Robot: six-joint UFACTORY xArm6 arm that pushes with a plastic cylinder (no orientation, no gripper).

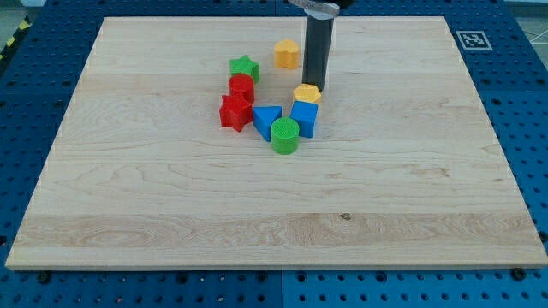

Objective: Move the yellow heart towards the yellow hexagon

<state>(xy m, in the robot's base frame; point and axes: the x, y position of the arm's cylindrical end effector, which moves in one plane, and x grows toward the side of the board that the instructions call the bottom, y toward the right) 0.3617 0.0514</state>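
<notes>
A dark rod descends from the view's top onto a pale wooden board point(411, 171), its tip point(316, 86) resting just at the upper right edge of a yellow block point(306, 93), touching it or very nearly so. That block, whose outline is hard to read from this angle, sits directly above a blue block point(304, 118) and appears to touch it. A second yellow block point(287, 53), also of uncertain outline, lies apart toward the view's top, left of the rod; which of the two is the heart and which the hexagon cannot be told. The tool is a plain rod with no jaws, so it neither spreads nor pinches anything.

Left of the blue block sits a blue triangle point(266, 117), with a green cylinder point(285, 135) just below the pair. A red star point(235, 112) lies at the cluster's left, a red cylinder point(241, 86) just above it, and a green star point(245, 68) above that. The board rests on a blue perforated table point(522, 77), with a black-and-white marker tag point(473, 39) at the board's upper right corner.
</notes>
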